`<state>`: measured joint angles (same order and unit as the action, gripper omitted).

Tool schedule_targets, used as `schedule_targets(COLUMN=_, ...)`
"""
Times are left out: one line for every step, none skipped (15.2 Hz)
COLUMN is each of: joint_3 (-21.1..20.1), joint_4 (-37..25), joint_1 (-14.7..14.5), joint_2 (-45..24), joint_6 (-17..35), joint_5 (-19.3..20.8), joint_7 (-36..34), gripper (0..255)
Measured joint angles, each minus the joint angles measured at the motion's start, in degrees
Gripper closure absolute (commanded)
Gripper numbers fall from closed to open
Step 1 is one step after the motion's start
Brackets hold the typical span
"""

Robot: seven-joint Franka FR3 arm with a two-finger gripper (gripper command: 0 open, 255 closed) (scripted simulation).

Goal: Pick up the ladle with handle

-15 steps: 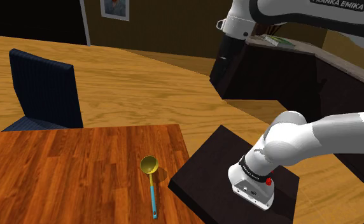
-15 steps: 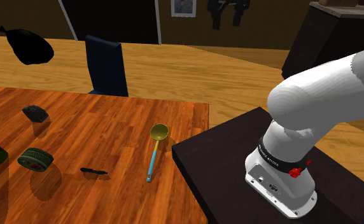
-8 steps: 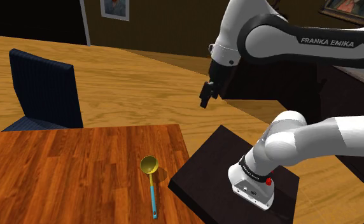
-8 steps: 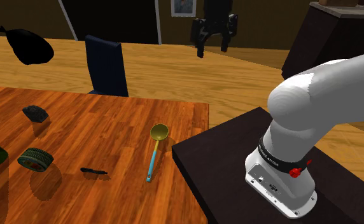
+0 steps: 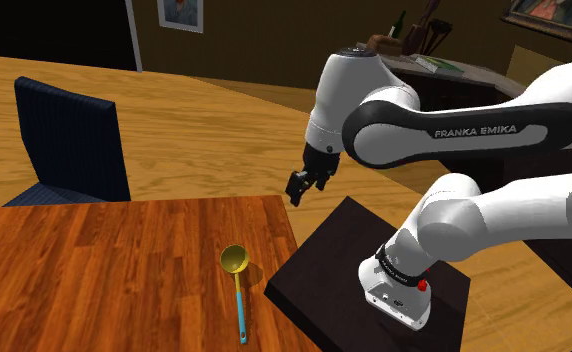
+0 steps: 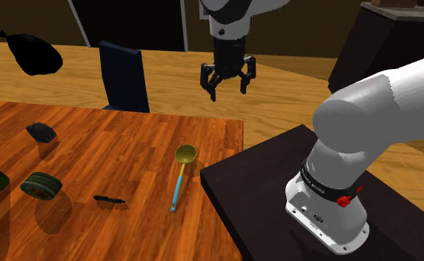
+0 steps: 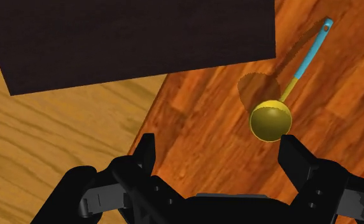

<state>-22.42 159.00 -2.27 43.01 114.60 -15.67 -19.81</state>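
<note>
wood floor (image 5: 204,140), reddish table (image 5: 94,270) bearing ladle (image 5: 234,261)

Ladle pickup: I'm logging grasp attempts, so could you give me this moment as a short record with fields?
target: ladle, yellow-green bowl, blue handle
target position: lying flat on the wooden table, near the edge beside the dark stand
gripper: gripper in the air near the table's edge, pointing down, apart from the ladle
fingers: fingers open, holding nothing
also on table: dark lump; ribbed ring
progress: ladle not yet grasped
</note>
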Motion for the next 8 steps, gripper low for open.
schedule_targets(joint_3=-1.7, joint_4=0.5, joint_1=0.0, joint_2=-1.2, joint_6=1.9, joint_5=-0.7, joint_7=-2.0, gripper=0)
schedule_targets(joint_3=-3.8, joint_4=0.6, joint_1=0.1, joint_2=-3.3, joint_6=4.2, joint_5=-1.4, joint_7=-4.3, gripper=0)
schedule_targets(joint_3=-5.7, joint_4=1.2, joint_1=-0.2, joint_2=-4.6, joint_6=6.3, joint_5=-2.3, joint_7=-6.7, gripper=0)
schedule_targets(joint_3=-7.8, joint_4=1.9, joint_1=-0.1, joint_2=-6.5, joint_6=8.8, joint_5=-3.0, joint_7=-9.0, gripper=0)
schedule_targets(joint_3=-9.7, joint_4=1.5, joint_1=0.5, joint_2=-8.7, joint_6=10.8, joint_5=-3.1, joint_7=-11.3, gripper=0)
schedule_targets(joint_3=-12.1, joint_4=0.8, joint_1=1.4, joint_2=-11.8, joint_6=13.4, joint_5=-3.0, joint_7=-13.9, gripper=0)
schedule_targets(joint_3=-14.5, joint_4=-0.1, joint_1=2.4, joint_2=-14.8, joint_6=15.7, joint_5=-2.6, joint_7=-16.8, gripper=0)
schedule_targets(joint_3=-16.0, joint_4=0.6, joint_1=2.8, joint_2=-16.1, joint_6=17.6, joint_5=-2.6, joint_7=-19.0, gripper=0)
